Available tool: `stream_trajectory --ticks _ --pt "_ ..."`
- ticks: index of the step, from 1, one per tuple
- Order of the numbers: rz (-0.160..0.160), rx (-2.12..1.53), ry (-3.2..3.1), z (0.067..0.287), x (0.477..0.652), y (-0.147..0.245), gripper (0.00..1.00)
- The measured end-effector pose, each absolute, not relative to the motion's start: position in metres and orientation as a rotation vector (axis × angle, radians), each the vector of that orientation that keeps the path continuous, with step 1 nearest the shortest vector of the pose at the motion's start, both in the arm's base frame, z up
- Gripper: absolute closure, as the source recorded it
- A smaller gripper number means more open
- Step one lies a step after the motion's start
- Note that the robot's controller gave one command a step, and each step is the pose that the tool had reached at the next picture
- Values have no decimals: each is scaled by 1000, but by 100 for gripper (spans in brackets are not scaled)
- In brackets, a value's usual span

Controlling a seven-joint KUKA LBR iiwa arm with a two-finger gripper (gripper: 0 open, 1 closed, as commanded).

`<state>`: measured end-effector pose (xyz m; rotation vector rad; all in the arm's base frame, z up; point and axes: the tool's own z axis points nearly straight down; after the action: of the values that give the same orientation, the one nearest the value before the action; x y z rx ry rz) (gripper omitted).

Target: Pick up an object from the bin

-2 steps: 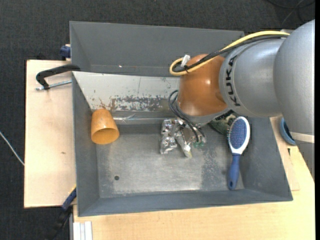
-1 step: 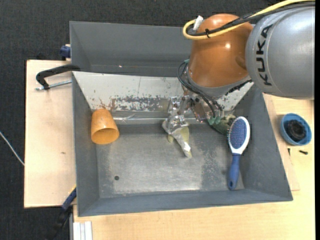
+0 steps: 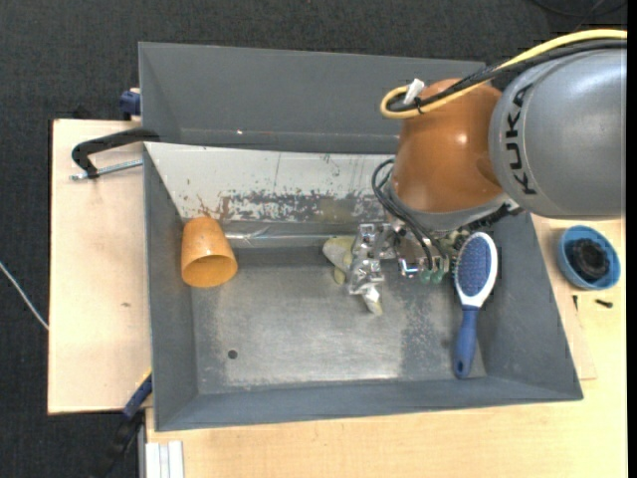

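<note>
My gripper [image 3: 366, 269] is low in the bin, right of the middle and near the back wall. A pale beige, lumpy thing [image 3: 339, 253] lies right under it, showing at the gripper's left and again just below it. A blue hairbrush [image 3: 474, 285] with a white rim lies to the gripper's right, its handle pointing toward the front wall.
An orange cup [image 3: 207, 253] lies on its side at the bin's left, near the back wall. The arm's orange cover and cables hang over the bin's back right corner. A small dark spot marks the floor at the front left.
</note>
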<state>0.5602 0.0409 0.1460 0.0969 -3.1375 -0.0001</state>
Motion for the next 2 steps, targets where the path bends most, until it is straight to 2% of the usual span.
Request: stream_trajectory --ticks 1,2 --pt "-3 123 -3138 129 564 61 100" --pt "-2 119 -3140 130 564 60 0"
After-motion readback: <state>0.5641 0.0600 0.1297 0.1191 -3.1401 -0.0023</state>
